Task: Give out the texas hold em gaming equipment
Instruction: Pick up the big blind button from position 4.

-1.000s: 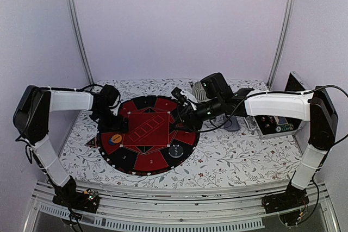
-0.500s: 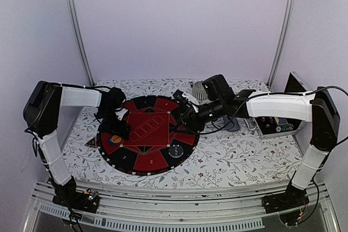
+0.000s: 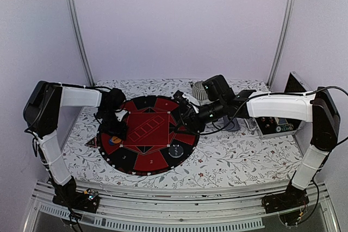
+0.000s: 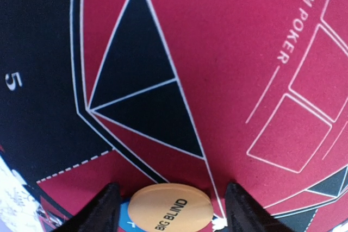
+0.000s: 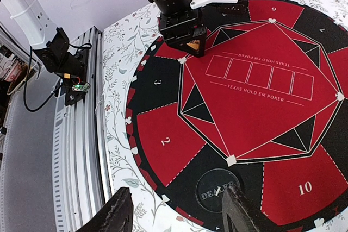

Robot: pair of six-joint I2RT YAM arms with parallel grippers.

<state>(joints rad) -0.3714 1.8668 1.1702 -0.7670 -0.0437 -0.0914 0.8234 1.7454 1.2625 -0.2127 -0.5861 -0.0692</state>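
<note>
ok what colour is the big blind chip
The big blind chip is orange with black lettering, clearest in the left wrist view.

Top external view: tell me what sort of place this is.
Probably a robot test booth set for poker: plain walls, metal posts, a Texas Hold'em mat on floral cloth.

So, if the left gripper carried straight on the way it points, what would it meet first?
The left gripper would probably meet the orange BIG BLIND chip, lying between its fingers on the mat; depth is unclear.
</note>
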